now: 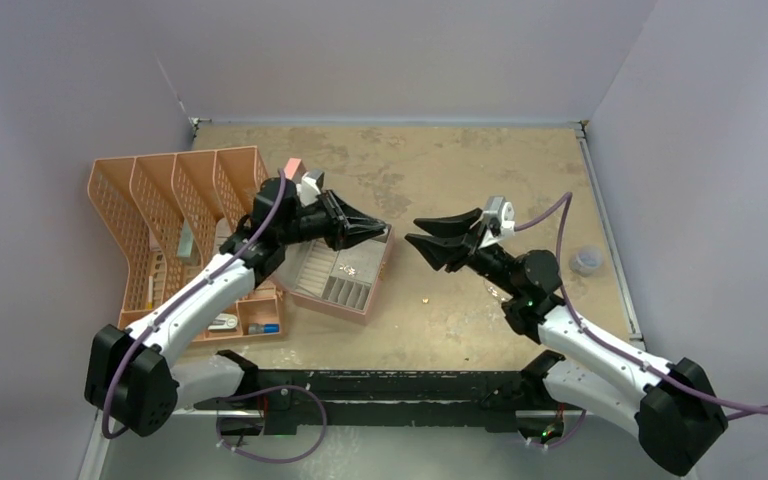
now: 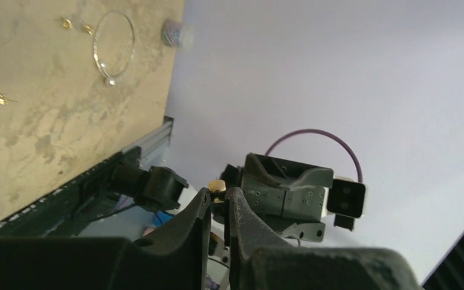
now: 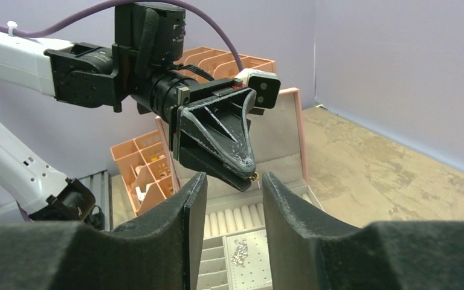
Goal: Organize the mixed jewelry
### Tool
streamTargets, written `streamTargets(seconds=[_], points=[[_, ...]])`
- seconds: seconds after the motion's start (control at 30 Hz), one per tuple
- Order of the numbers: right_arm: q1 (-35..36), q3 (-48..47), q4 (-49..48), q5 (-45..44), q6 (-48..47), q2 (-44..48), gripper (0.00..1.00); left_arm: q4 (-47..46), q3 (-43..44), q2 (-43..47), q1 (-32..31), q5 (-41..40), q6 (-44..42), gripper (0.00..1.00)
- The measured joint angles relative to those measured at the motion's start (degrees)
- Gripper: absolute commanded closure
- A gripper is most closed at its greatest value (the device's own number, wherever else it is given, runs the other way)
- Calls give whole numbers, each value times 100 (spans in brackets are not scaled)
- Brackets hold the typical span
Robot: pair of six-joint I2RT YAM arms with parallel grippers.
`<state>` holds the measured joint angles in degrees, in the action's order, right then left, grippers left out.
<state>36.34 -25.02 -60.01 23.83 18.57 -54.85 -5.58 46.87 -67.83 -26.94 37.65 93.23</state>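
Risk of loss: gold stud [image 2: 218, 185] is nipped only at the tips of the left fingers [image 2: 198, 219], beside the jewelry box [image 1: 332, 307]; slippage would drop it on the table [image 1: 460, 170]. Right fingers [image 3: 187, 208] apart, empty.

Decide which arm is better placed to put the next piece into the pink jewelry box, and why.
Left. Its tool pinches a gold stud and hangs above the open jewelry box; the right tool stands open and empty beside the box.
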Motion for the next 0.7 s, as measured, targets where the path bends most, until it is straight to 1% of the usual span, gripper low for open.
streamTargets(seconds=[0.2,0.37,0.57,0.63,0.7], points=[[0,57,146,-363,310,378,57,1458,592,170,-4,-809,-1165,94],[0,192,393,-636,564,435,56,2675,1054,173,-35,-1429,-2271,94],[0,184,1198,-988,992,380,55,3759,1853,-297,-177,-1965,-3622,93],[0,131,1506,-1021,1180,275,56,3969,2039,-516,-240,-2083,-3969,93],[0,111,1786,-1047,1412,144,58,4133,2120,-704,-299,-2194,-4203,92]])
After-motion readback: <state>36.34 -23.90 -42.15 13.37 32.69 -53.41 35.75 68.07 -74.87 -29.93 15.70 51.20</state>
